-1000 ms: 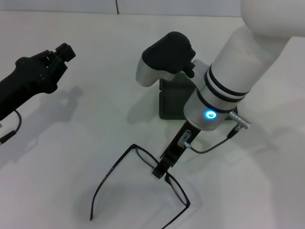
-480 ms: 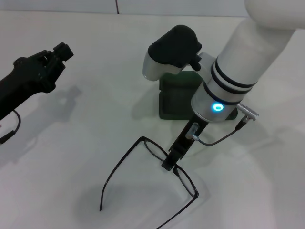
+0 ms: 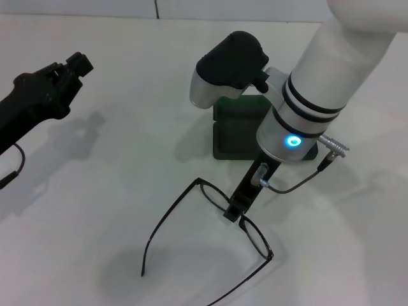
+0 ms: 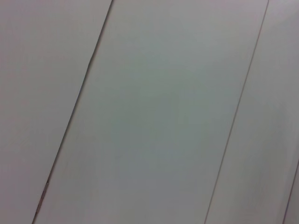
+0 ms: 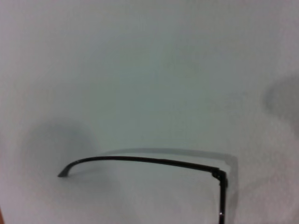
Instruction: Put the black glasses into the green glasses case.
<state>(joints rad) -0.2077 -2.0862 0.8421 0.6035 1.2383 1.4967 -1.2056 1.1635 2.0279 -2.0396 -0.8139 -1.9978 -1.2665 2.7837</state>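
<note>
While gripper closes (image 3: 234, 210), black glasses (image 3: 255, 234) nearer case (image 3: 233, 137).

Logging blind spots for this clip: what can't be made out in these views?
- Green glasses case: head view, largely covered by the right arm; open or closed cannot be told.
- Right gripper on the black glasses: the fingers at the bridge are too small to read.
- Right wrist view: only one temple arm shows; the rest is cut off.
- Left gripper: raised to the left, fingers indistinct. Left wrist view shows only blank panels.
</note>
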